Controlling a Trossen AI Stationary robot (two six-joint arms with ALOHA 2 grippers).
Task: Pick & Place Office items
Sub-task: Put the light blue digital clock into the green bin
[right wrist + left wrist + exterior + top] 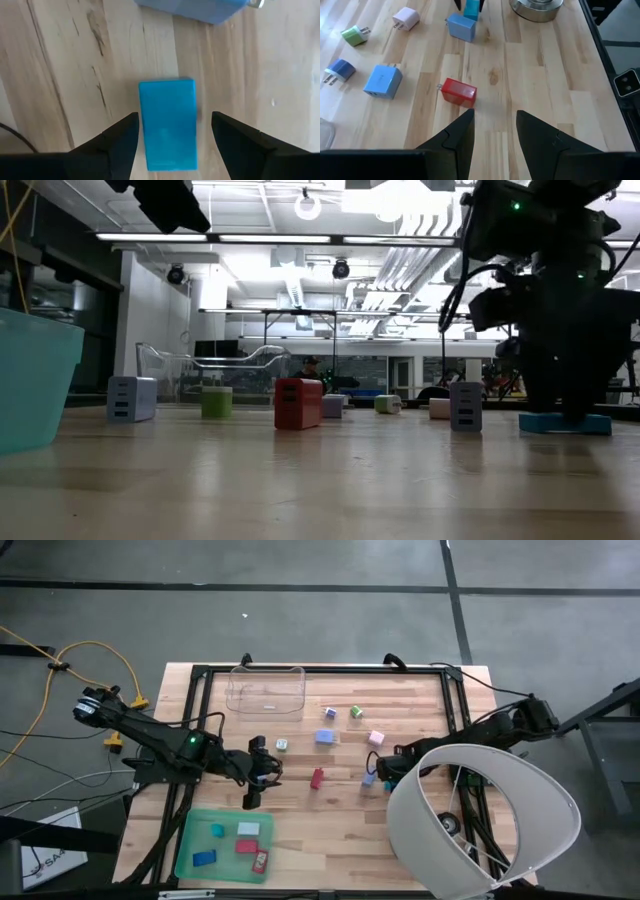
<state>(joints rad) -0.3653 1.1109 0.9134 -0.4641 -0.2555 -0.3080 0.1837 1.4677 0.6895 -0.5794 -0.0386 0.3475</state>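
Note:
Small plug-like blocks lie scattered on the wooden table: a red one (317, 778) (459, 92), a light blue one (325, 737), a pink one (376, 738), a green one (356, 712) and blue ones (330, 712). My right gripper (172, 120) (385, 772) is low and open, its fingers standing either side of a flat teal block (167, 125) (565, 423) that lies flat on the table. My left gripper (495, 117) (262, 768) is open above the table, short of the red block. Several more pieces lie in the green tray (190, 858).
A clear plastic bin (265, 690) stands at the far edge. The green tray sits at the near left corner. A large white lampshade (480, 820) covers the near right corner beside the right arm. A blue block (200, 7) lies just beyond the teal one.

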